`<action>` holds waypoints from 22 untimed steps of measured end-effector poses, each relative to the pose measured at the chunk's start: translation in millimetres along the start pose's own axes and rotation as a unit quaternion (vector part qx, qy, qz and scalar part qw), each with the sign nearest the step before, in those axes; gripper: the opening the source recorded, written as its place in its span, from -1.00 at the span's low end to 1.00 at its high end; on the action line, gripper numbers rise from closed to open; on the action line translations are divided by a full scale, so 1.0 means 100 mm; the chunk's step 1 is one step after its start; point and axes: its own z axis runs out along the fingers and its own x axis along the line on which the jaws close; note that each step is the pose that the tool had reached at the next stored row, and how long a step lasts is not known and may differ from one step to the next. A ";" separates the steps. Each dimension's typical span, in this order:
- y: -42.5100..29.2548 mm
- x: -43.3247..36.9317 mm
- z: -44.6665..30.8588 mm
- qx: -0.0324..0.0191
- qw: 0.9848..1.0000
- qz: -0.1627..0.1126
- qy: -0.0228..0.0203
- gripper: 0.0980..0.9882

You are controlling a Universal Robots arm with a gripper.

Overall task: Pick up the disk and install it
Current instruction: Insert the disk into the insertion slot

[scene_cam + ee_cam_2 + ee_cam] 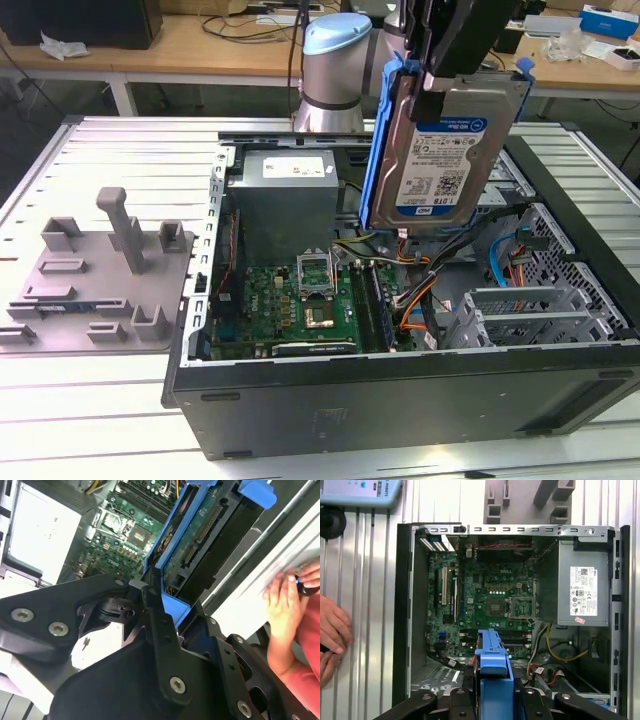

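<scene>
The disk (446, 150), a silver drive with a white-and-blue label in a bright blue carrier, hangs upright above the open computer case (400, 400), over its right half in the exterior view. My gripper (450, 78) is shut on its upper edge. In the second wrist view the disk (200, 545) shows its green circuit side, with the gripper (167, 605) clamped on the blue frame. In the first wrist view the disk (493, 662) appears edge-on between the black fingers (462, 700), above the motherboard (490, 600).
Inside the case sit a grey power supply (282, 200), the motherboard (300, 305) and metal drive bays (540, 310) with loose cables. A grey fixture plate (100, 270) lies at the exterior view's left. A person's hand (332, 630) rests beside the case.
</scene>
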 end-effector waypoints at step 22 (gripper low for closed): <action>0.010 0.445 0.129 0.001 0.999 0.019 -0.035 -0.39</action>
